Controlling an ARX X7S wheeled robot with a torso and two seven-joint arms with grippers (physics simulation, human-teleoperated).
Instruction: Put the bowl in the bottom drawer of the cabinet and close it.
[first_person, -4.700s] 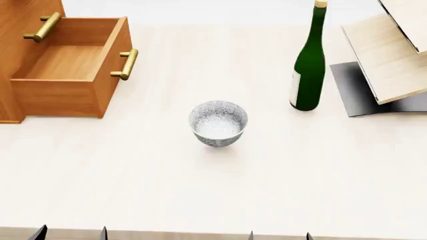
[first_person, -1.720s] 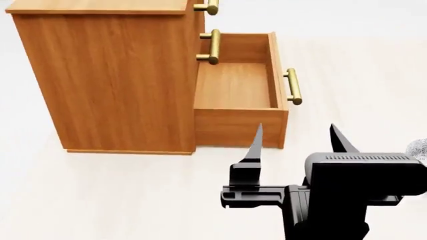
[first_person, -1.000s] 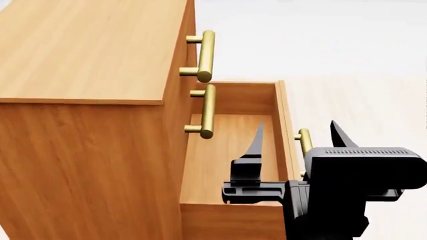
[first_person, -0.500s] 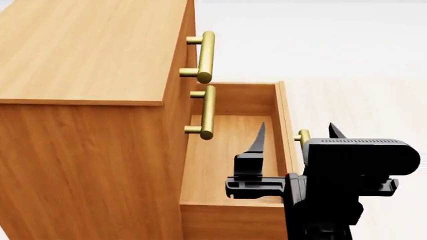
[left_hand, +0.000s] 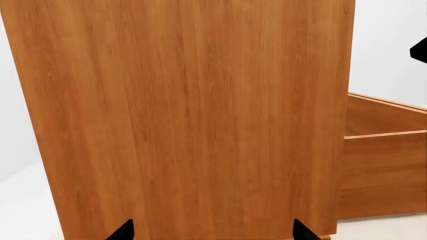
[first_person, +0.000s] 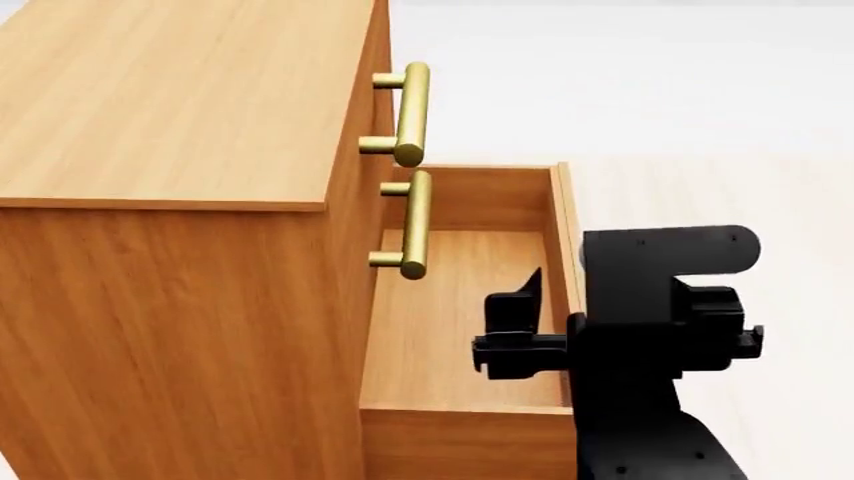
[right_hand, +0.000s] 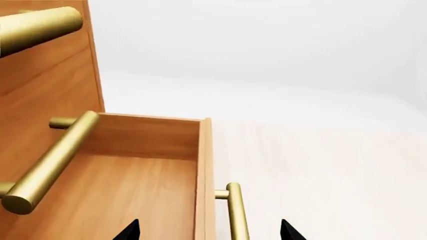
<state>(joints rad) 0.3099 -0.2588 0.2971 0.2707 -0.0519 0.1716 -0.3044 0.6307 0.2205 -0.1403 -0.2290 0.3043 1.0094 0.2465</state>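
Plainly open, orange-brown bottom drawer (first_person: 461, 300)

One cabinet (first_person: 174, 260) fills the left of the frame. One drawer, the bottom drawer (first_person: 461, 310), stands pulled out at centre. Three brass handles (first_person: 414, 112) show, the third (right_hand: 235, 212) perhaps clearer from the right wrist. One gripper (first_person: 625, 335) at lower right.
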